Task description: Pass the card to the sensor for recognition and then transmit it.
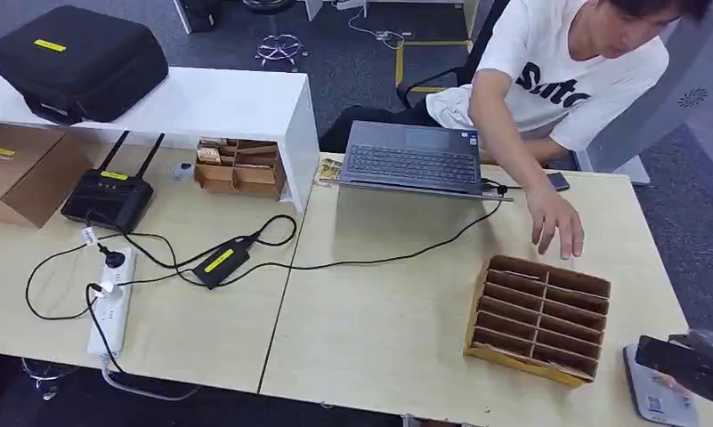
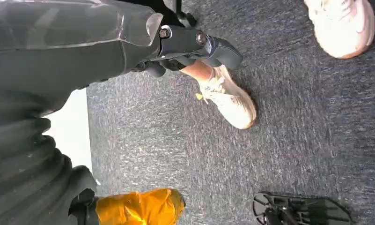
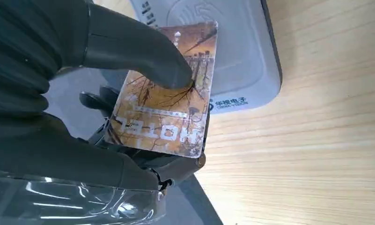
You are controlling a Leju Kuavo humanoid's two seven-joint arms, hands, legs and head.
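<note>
Held nearest the lens, one hotel card [image 3: 169,101] is pinned by the right hand's [image 3: 106,93] thumb against its fingers, just over the single grey sensor [image 3: 232,51]. It looks thin, stiff, light and probably slick, so grip the flat faces near one end. Whether the left hand [image 2: 194,47] by the floor is closed or spread I cannot tell.
</note>
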